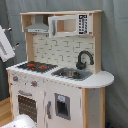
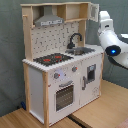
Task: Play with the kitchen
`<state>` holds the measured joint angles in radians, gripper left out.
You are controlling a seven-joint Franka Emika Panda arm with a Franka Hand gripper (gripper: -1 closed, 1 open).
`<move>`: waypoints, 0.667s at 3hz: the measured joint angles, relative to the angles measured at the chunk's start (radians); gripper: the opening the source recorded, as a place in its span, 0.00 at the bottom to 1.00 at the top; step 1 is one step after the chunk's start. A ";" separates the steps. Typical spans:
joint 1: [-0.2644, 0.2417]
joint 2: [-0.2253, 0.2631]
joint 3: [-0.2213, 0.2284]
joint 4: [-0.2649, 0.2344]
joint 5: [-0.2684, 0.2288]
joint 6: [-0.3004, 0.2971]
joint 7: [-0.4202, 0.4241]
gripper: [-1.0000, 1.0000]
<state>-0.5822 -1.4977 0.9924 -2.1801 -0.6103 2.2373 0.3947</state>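
Note:
The kitchen (image 1: 60, 87) (image 2: 60, 75) stands upright in both exterior views, white with light-wood edges. It has a black faucet (image 1: 84, 59) (image 2: 75, 40) over a sink (image 1: 70, 74) (image 2: 82, 50). A red-ringed black hob (image 1: 37, 66) (image 2: 52, 59), knobs (image 2: 56, 76), an oven door (image 1: 25, 105) (image 2: 64, 96) and a grey hood (image 1: 37, 25) (image 2: 50, 20) also show. My white arm (image 2: 112, 45) is at the kitchen's sink-side end. The gripper (image 2: 104, 18) is raised beside the upper cabinet (image 2: 80, 11). A white part of the arm (image 1: 5, 46) shows at the first exterior view's left edge.
A grey curtain (image 1: 115, 40) hangs behind the kitchen. The kitchen rests on a wooden surface (image 2: 102, 107). A white rounded object (image 1: 22, 122) lies low at the first exterior view's bottom left, in front of the oven side.

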 joint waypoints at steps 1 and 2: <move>0.000 0.000 -0.012 -0.006 -0.023 -0.091 0.054 1.00; 0.000 0.001 -0.027 -0.020 -0.040 -0.187 0.112 1.00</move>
<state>-0.5826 -1.4967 0.9650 -2.2006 -0.6505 2.0502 0.5070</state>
